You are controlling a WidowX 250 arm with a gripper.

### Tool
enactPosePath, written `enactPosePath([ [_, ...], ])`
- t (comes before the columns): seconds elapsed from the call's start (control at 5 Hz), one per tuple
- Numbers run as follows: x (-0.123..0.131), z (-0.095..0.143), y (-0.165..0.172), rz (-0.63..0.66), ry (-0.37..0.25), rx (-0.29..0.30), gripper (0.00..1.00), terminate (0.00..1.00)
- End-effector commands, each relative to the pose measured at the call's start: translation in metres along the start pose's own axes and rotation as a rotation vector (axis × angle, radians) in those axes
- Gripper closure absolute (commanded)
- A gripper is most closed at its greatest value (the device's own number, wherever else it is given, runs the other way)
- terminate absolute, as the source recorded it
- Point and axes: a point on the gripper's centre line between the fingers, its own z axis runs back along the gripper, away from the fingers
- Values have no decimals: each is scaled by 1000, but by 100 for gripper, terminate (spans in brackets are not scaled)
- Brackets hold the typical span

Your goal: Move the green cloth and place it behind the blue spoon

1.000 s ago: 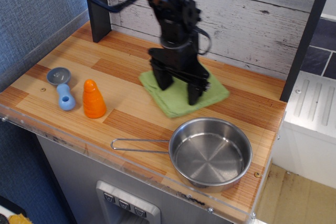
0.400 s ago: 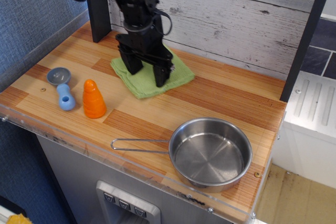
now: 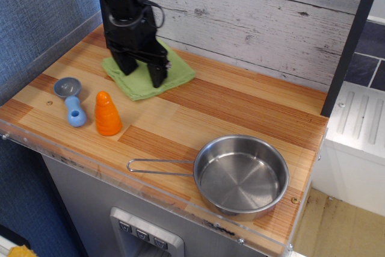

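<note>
The green cloth (image 3: 170, 76) lies at the back left of the wooden counter, near the plank wall. My black gripper (image 3: 142, 71) stands straight down on it, wide open, with a fold of green showing between its two fingers (image 3: 157, 75). The blue spoon (image 3: 74, 109) lies near the front left edge, grey bowl pointing away, about a hand's width in front of and left of the cloth. The gripper covers the cloth's middle.
An orange cone-shaped toy (image 3: 107, 114) stands just right of the spoon. A steel pan (image 3: 242, 176) sits at the front right, handle pointing left. A dark post (image 3: 110, 23) rises at the back left corner, close behind the gripper.
The gripper has travelled left along the back of the counter, and the green cloth has come with it, from the middle to the back left.
</note>
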Motion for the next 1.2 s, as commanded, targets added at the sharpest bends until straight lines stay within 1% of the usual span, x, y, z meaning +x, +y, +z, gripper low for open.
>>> enactPosePath([
  [0.0, -15, 6, 30, 36, 32, 9, 0, 0],
  [0.2, -8, 8, 24, 18, 31, -4, 0, 0],
  [0.4, 0, 18, 21, 16, -6, -7, 0, 0],
  [0.6, 6, 33, 22, 28, -17, -3, 0, 0],
  [0.8, 9, 56, 24, 34, -87, -5, 0, 0],
  [1.0, 3, 83, 24, 26, -102, 13, 0, 0],
])
